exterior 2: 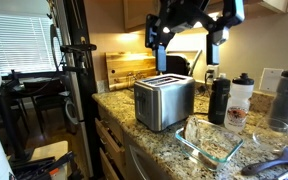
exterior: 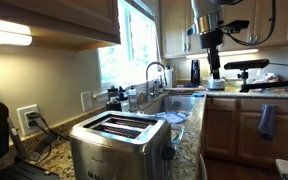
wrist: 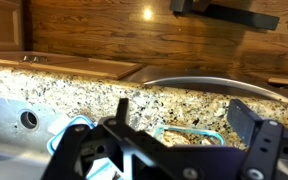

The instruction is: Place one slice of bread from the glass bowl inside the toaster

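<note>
Hanging high over the surface [exterior 2: 119, 106], jaws spread wide and pinching nothing, fingers [wrist: 246, 118] framing granite and the glass bowl in the wrist view. Looking down past the jaws onto the glass bowl [wrist: 72, 126], with its bluish rim showing between and beneath them. Placing the bowl nearly underneath, a long drop below. Noting the bowl just beside the toaster [exterior 2: 164, 100] in an exterior view, apart from it, both resting on the same granite. Making out the slice of bread in the second exterior view: partly hidden behind the jaws from the wrist, visible in the glass bowl there. Seeing it to be propped against the toaster-side wall of the bowl. Judging the coming move as a plain descent into the bowl, then a sideways carry to the toaster. Reading the slots [exterior: 114, 125] as running lengthwise along the toaster top, so expecting a need for keeping the slice on edge and lining it up with that long axis.
</note>
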Robot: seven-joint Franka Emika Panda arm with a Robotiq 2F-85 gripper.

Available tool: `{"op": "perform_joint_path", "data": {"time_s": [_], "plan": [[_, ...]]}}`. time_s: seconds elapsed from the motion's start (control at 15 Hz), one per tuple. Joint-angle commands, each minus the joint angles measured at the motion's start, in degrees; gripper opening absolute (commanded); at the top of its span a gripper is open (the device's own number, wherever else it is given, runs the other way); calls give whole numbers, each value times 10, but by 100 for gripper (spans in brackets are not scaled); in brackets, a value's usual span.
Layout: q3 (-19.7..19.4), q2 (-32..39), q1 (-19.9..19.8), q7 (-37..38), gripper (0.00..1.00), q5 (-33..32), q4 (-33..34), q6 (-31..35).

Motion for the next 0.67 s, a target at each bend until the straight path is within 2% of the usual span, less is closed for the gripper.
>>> {"op": "perform_joint_path", "data": {"time_s": [0.0, 0.6], "plan": [[-1, 27, 15, -11, 100, 24, 20, 2], [9, 120, 38, -53, 100, 62, 73, 7]]}}
